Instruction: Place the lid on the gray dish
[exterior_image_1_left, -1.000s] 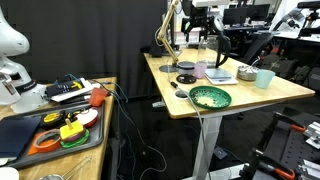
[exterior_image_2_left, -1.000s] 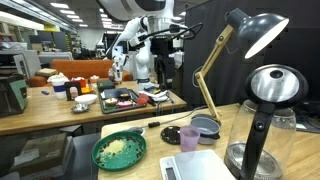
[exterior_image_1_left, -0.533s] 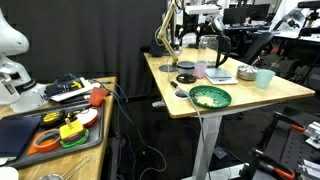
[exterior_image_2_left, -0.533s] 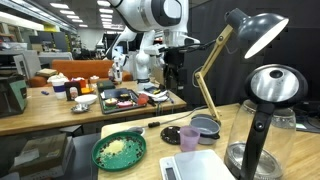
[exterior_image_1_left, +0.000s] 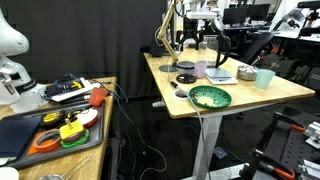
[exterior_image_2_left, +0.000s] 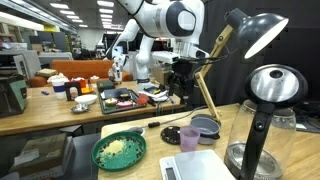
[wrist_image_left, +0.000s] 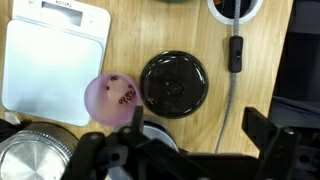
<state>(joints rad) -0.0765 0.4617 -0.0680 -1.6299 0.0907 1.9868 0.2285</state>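
- While the gripper (wrist_image_left: 198, 132) is hanging spread wide and empty at the bottom of the wrist view, the lid (wrist_image_left: 174, 85) is lying flat on the table (wrist_image_left: 255, 100) just above it in the frame, nearer the left-side finger.
- Right of centre in an exterior view, the gray dish (exterior_image_2_left: 205, 128) is sitting near the foot of the lamp (exterior_image_2_left: 255, 30); the wrist view is not showing it clearly.
- A pink cup (wrist_image_left: 112, 98) is crowding the lid's left edge, and a white scale (wrist_image_left: 55, 60) is filling the upper left.
- Bare wood is lying open right of the lid up to a cable (wrist_image_left: 235, 55); the table edge is running down the far right.
- Compared with a second ago, the arm (exterior_image_2_left: 178, 18) is reaching further right in an exterior view, closer to the lamp; the lid is not shifting.
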